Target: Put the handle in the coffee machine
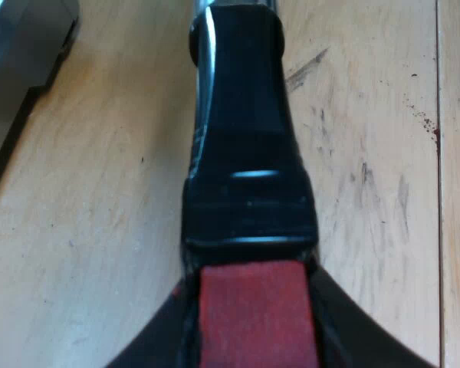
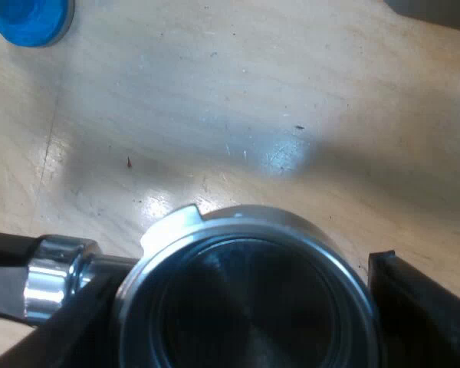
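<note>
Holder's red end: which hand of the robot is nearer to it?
Left. The left hand grips the red end itself; the right hand is at the metal basket, the opposite end.

The left wrist camera sits right behind the red end of the holder [image 1: 249, 176], looking down along its dark handle toward the metal neck, the wooden surface [image 1: 100, 230] close beneath. The right wrist camera hangs just above the holder's round basket, facing down into it and onto the surface beyond. Both views share the holder and the surface under it.
</note>
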`<state>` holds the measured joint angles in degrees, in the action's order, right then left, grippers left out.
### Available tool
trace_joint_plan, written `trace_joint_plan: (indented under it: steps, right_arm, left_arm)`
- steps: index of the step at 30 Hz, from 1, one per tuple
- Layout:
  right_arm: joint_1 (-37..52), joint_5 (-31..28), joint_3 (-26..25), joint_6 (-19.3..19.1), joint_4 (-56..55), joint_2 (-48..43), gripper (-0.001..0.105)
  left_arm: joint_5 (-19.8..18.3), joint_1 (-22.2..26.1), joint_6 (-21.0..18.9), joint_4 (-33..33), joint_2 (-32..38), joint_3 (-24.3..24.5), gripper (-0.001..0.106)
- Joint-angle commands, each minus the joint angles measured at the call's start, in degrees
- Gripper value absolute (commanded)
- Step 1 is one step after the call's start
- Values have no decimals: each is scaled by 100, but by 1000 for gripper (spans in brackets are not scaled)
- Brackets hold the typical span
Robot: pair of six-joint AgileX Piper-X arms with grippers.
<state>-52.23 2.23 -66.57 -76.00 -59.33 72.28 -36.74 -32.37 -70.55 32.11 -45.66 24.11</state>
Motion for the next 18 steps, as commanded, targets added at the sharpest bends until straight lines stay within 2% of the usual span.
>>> trace_joint_plan:
  steps: [1,11,15,18]
  right_arm:
    - [3,151,-60,-170,28,-104,76]
    - [3,133,-60,-170,28,-104,77]
    - [3,-134,-60,-170,28,-133,77]
    - [3,-635,-60,-170,28,-244,77]
  left_arm:
    - [-158,-10,56,-75,19,18,0]
    - [-168,-10,56,-97,19,18,0]
    - [-168,-10,46,-69,19,18,0]
    - [-168,90,-100,-70,63,18,0]
